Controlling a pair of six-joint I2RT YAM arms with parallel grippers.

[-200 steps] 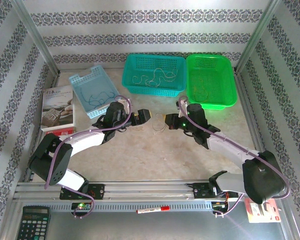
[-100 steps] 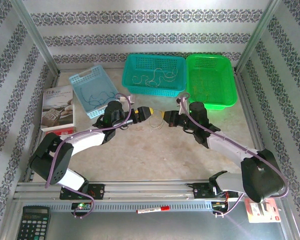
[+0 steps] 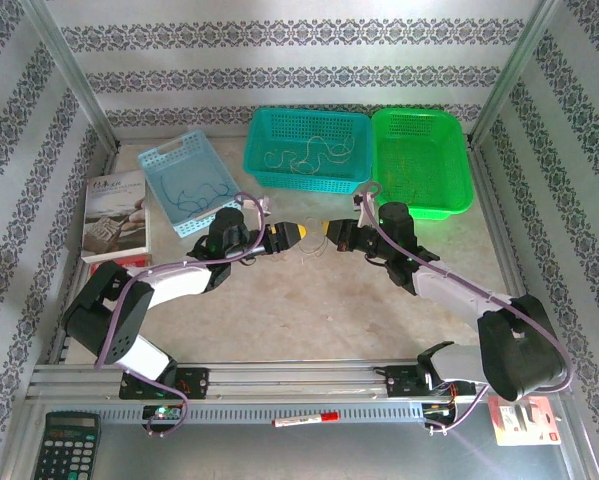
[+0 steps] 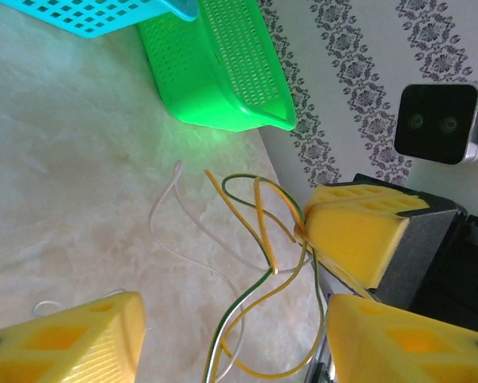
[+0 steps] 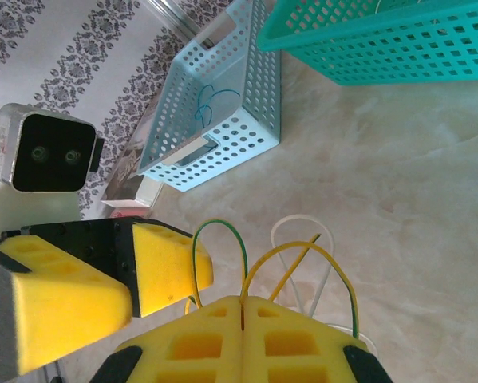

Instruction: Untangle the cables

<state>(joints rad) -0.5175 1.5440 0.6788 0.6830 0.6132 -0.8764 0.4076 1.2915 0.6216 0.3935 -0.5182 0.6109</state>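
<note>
- Right jaws are pressed together on yellow and green strands of the cables (image 4: 268, 239), held over the middle of the counter (image 3: 309, 310).
- Left jaws face them, standing apart, with strands between and none pinched.
- A white strand (image 4: 171, 215) lies on the counter below.
- 3 baskets line the far edge: light blue basket (image 3: 187, 182), teal basket (image 3: 309, 150), green basket (image 3: 421, 160).
- Open counter runs from the jaws to the near rail (image 3: 299, 380).

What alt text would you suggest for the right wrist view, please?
The right pincer, shut at the bottom edge, pinches yellow and green cables that loop upward over the pale table. The left pincer stands open at left, with a light blue basket behind it.
</note>
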